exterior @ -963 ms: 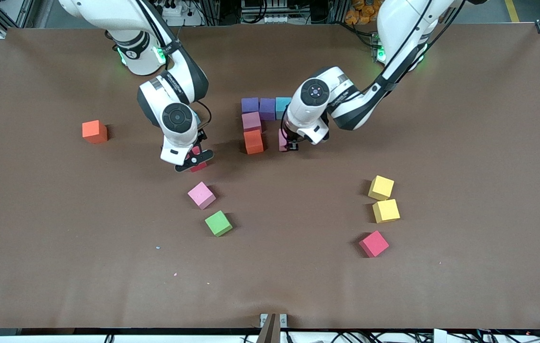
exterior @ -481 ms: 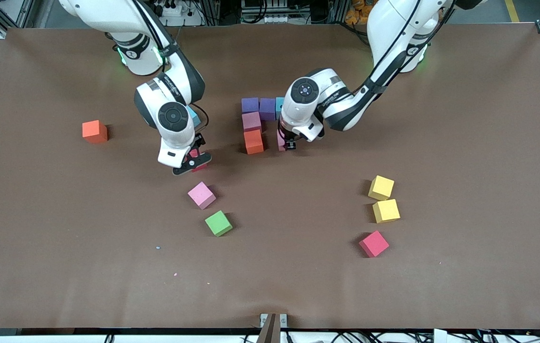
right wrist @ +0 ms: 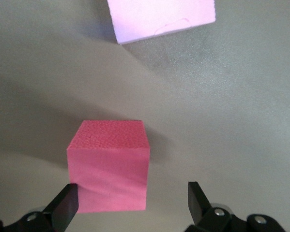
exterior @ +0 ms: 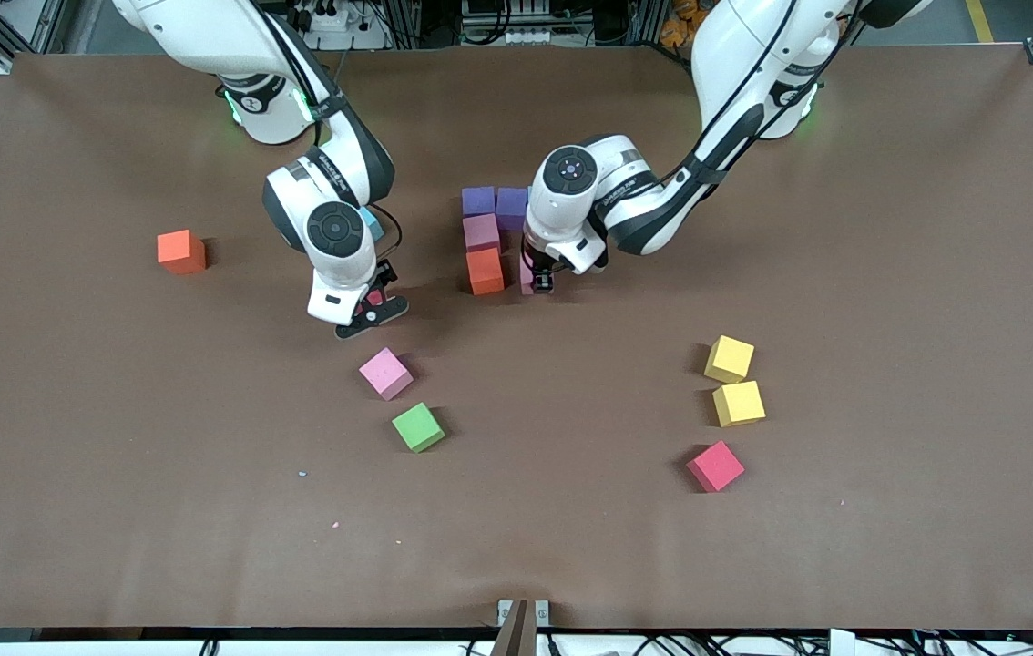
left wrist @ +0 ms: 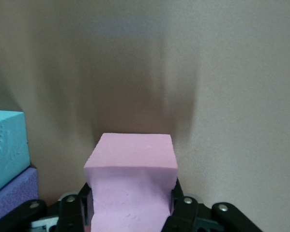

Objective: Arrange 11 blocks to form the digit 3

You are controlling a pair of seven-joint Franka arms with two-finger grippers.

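The partial figure sits nearer the table's base-side edge: two purple blocks side by side, with a mauve-pink block and an orange block running toward the front camera. The light blue block is hidden by the left arm in the front view. The left gripper clamps a pink block beside the orange one. The right gripper, jaws spread, stands over a red block, mostly hidden in the front view.

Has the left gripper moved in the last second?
Yes. The left gripper, shut on a pink block, has shifted toward the orange block in the figure, narrowing the gap.
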